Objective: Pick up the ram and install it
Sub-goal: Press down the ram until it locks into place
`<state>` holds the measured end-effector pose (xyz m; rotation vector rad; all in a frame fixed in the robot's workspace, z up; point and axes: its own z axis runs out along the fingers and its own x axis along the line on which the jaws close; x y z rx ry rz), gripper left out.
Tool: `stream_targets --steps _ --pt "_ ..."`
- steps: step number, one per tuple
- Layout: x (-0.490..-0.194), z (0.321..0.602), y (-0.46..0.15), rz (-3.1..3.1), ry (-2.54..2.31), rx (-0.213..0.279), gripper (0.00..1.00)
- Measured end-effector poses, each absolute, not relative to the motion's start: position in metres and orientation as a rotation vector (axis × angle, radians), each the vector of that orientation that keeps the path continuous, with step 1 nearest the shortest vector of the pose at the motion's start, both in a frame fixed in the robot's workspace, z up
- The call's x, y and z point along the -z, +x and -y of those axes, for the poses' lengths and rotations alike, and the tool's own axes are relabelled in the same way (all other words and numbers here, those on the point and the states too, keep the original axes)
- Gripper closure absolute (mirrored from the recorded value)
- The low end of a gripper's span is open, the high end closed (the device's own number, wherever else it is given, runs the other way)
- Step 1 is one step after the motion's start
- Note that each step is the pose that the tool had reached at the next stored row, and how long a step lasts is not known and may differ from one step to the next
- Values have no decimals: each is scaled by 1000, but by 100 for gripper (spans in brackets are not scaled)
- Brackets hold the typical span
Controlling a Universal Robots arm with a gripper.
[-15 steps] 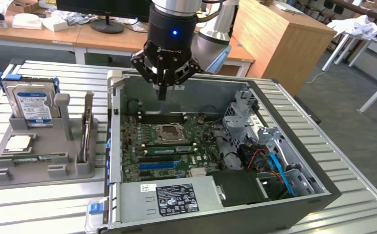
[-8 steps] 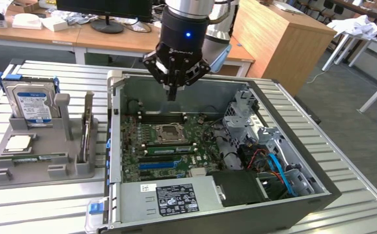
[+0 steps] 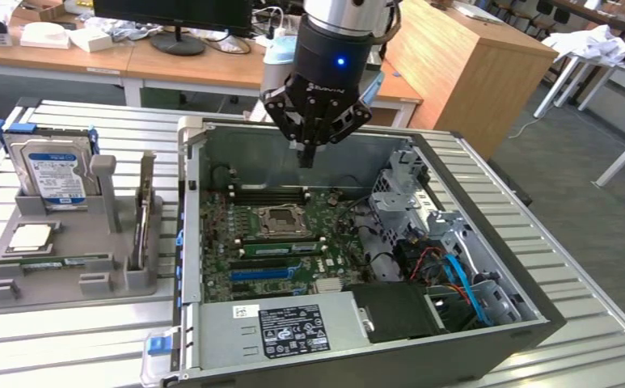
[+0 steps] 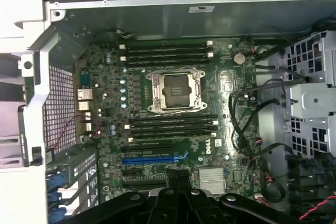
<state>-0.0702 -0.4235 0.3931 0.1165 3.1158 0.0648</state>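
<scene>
The gripper (image 3: 308,158) hangs above the open computer case (image 3: 528,319), over the rear part of the motherboard (image 3: 280,242), with its fingers pressed together and nothing between them. In the wrist view the closed fingertips (image 4: 178,182) point straight down at the board, near the blue expansion slot (image 4: 152,159). My reading: the arm is parked over the case and has not gone for the part.

The case lies on its side with the panel off, so the board faces up and every slot can be reached from above. The processor socket (image 4: 176,92) sits in the middle, its metal frame open. Black memory slots (image 4: 168,52) run in a bank on one side of the socket, with a second bank on the opposite side; one slot of the bank nearer the blue slot already holds a green stick in the exterior view.

The ram (image 3: 59,262), a thin green stick, appears to lie flat in a groove of the grey parts holder (image 3: 128,279) at the exterior view's left, well apart from the gripper and outside the case. The holder keeps each part in its own recess, presumably so that each sits at a known spot. A hard drive (image 3: 53,174) stands upright at its back, a square silver chip (image 3: 30,236) lies beside the stick, and a card (image 3: 143,214) stands on edge in a slot.

Status, judged: ram not picked up, no installation begun.
</scene>
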Motion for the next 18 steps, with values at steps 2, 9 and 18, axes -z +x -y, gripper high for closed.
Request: stream_targets --steps 2,9,18 --pt "-393 424 -70 -3116 117 -65 90" --pt "-386 423 -70 -3116 117 -65 90" --pt "-369 423 -69 -3116 117 -65 90"
